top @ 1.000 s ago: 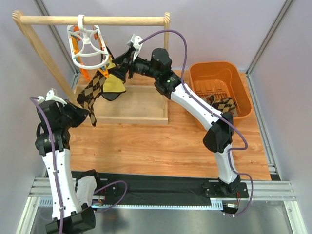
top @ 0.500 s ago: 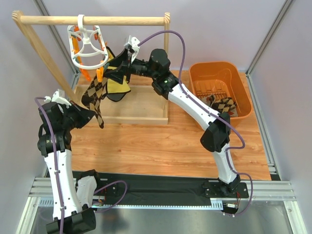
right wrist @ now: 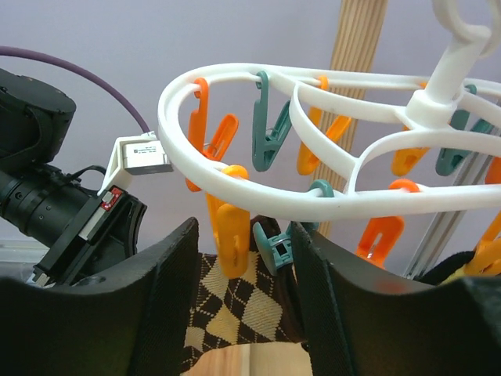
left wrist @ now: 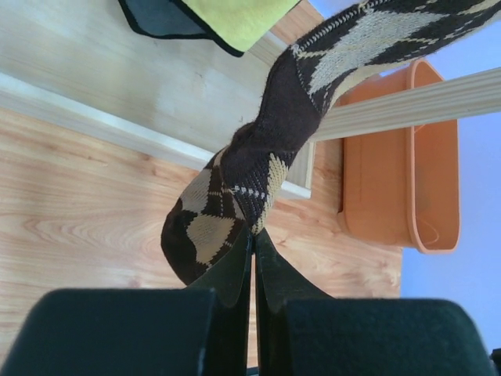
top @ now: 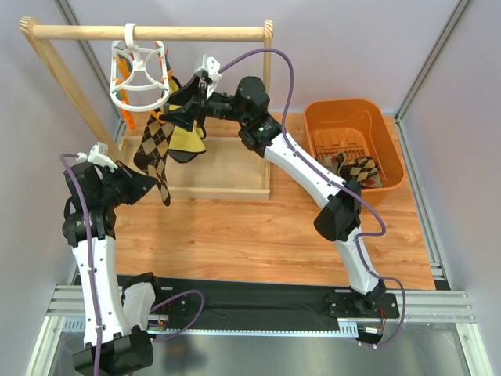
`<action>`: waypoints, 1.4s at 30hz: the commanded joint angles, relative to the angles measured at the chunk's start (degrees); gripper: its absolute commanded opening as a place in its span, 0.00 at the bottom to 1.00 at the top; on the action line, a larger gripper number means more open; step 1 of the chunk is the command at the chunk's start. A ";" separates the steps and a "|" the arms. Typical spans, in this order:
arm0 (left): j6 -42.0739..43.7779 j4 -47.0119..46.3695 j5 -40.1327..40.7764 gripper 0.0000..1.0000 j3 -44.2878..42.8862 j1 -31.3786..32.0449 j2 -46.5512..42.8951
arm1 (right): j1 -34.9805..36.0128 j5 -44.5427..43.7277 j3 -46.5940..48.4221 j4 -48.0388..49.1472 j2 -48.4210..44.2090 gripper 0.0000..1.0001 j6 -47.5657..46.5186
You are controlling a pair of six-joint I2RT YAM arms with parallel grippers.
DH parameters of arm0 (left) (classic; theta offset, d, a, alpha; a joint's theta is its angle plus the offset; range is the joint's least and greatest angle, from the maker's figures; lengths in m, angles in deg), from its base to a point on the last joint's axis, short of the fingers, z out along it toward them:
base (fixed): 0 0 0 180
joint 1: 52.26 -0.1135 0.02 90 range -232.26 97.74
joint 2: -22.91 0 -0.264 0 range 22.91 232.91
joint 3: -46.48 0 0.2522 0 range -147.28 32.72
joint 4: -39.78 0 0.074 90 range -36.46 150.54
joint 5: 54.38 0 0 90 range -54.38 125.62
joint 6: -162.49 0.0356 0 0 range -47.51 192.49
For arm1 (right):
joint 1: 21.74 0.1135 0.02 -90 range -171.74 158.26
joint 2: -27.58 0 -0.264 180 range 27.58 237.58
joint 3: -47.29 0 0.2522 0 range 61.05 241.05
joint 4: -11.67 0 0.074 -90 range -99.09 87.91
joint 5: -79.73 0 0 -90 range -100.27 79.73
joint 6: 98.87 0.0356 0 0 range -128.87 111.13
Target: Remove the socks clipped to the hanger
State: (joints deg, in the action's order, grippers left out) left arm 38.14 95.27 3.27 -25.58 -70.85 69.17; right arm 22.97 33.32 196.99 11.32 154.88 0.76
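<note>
Down at the lower left, the left gripper (left wrist: 253, 249) is pinched tight on the foot of the argyle sock (left wrist: 235, 188), fabric bunched right at its tips. That's a sound hold, I'd say, since this sock looks light, limp and stretchy and would likely slip out of a shallow nip. The sock runs up and away to the hanger (top: 139, 74) in the upper left, its cuff seemingly caught in an orange clip (right wrist: 227, 227). There the right gripper (right wrist: 244, 251) stands part-open, a finger either side of that clip, gripping nothing. Better to squeeze the clip than tug: the ring hangs loose from the wooden rail (top: 149, 33) and would probably swing.
</note>
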 commanded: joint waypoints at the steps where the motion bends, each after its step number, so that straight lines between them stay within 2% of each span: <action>1: -0.37 -3.15 -1.56 0.00 0.38 -0.48 0.15 | 0.20 -0.79 0.74 1.80 -0.12 0.51 -0.05; 4: -0.37 -5.52 -1.83 0.09 0.04 -0.57 0.41 | 0.29 -1.49 -2.78 3.02 -1.97 0.48 0.48; 6: -0.54 -7.10 -2.01 0.25 -0.14 -0.48 0.76 | 0.38 -1.15 -5.23 3.64 -3.46 0.47 1.09; 8: -0.64 -8.51 -2.36 0.36 -0.75 -0.57 1.29 | 0.55 -0.62 -6.99 3.64 -4.60 0.48 1.09; 11: -0.28 -9.30 -2.88 0.41 -2.25 -0.48 1.99 | 0.47 0.00 -8.76 1.63 -6.19 0.51 -0.04; 13: -0.54 -9.65 -2.97 0.42 -2.87 -0.48 1.99 | 0.47 0.09 -9.98 -1.01 -7.15 0.57 -1.89; 18: -1.86 -13.86 -7.17 0.47 -2.78 -0.48 2.26 | 0.03 0.35 -12.28 -1.89 -7.95 0.60 -2.25; 21: -1.86 -20.27 -9.21 0.52 -2.52 -0.40 2.69 | -0.15 0.79 -12.54 -2.16 -7.69 0.61 -2.25; 25: -0.81 -33.60 -10.26 0.59 0.46 -0.31 3.40 | -0.67 1.93 -12.63 -2.25 -7.51 0.61 -1.46; 34: 1.38 -50.15 -16.42 0.67 5.74 2.85 8.14 | -0.68 3.34 -12.72 -1.98 -8.39 0.62 -0.84; 39: 2.19 -52.71 -14.66 0.67 5.75 5.32 11.74 | -0.68 3.78 -12.89 -2.07 -8.83 0.62 -0.40; 42: 1.48 -54.21 -13.27 0.60 5.57 5.84 12.71 | -0.68 3.78 -14.82 -1.37 -10.14 0.62 -0.14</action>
State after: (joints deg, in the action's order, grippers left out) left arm 38.23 48.06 -10.33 -19.33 -65.54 81.72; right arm 22.35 36.03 183.81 9.24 148.98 0.19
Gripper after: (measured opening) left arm 0.622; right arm 0.616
